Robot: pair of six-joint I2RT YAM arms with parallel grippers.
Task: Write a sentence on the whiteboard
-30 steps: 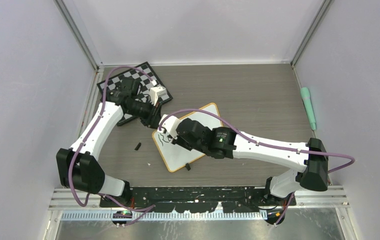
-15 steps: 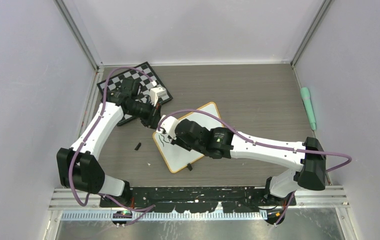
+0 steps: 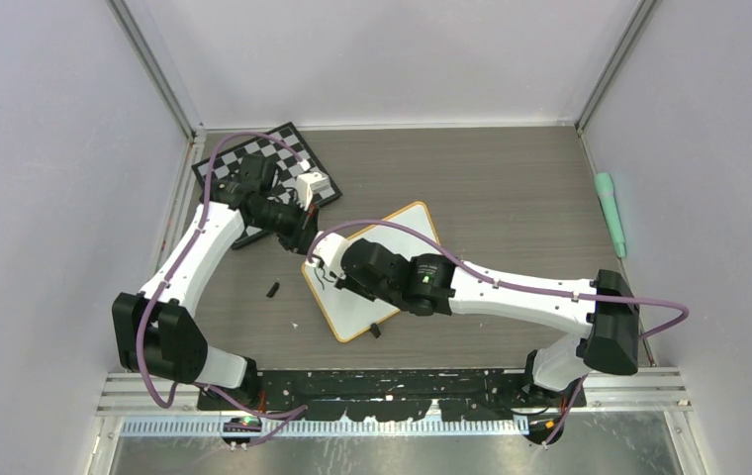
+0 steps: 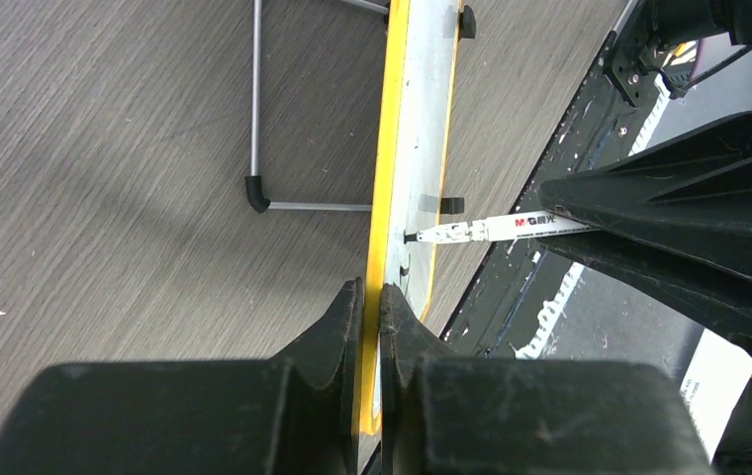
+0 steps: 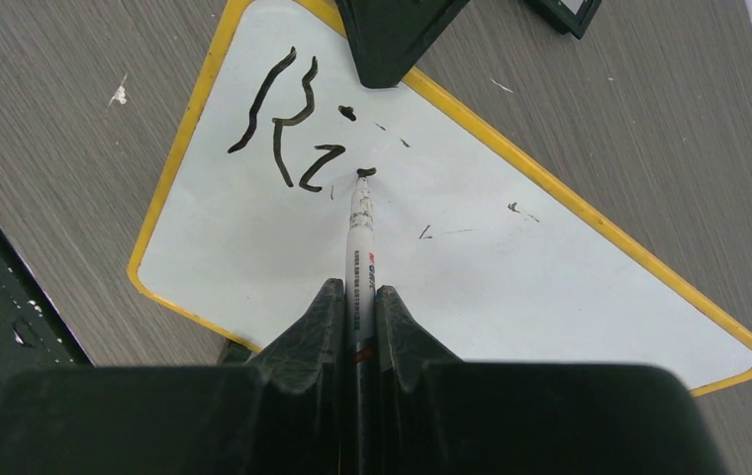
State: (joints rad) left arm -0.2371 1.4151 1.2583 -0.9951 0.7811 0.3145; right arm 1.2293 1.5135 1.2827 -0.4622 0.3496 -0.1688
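Observation:
The whiteboard [image 5: 511, 267], white with a yellow rim, lies tilted on the table [image 3: 511, 198]. On it are the first black strokes of the sentence [image 5: 288, 124], reading roughly "Ri". My right gripper [image 5: 356, 289] is shut on a white marker [image 5: 360, 223], whose black tip touches the board just right of those strokes. My left gripper [image 4: 372, 292] is shut on the whiteboard's yellow rim [image 4: 388, 148] at its far-left corner. The overhead view shows both grippers meeting over the whiteboard's [image 3: 352, 312] left end, and the right arm hides most of the writing.
A black-and-white chessboard [image 3: 253, 163] lies at the back left. A large teal bat-like thing lies by the right wall. A small black cap [image 3: 272, 290] sits left of the board. A grey wire stand [image 4: 256, 99] props up the board.
My right arm has slid a little to the left with the marker on the board. The left arm stays in the same place at the board's corner.

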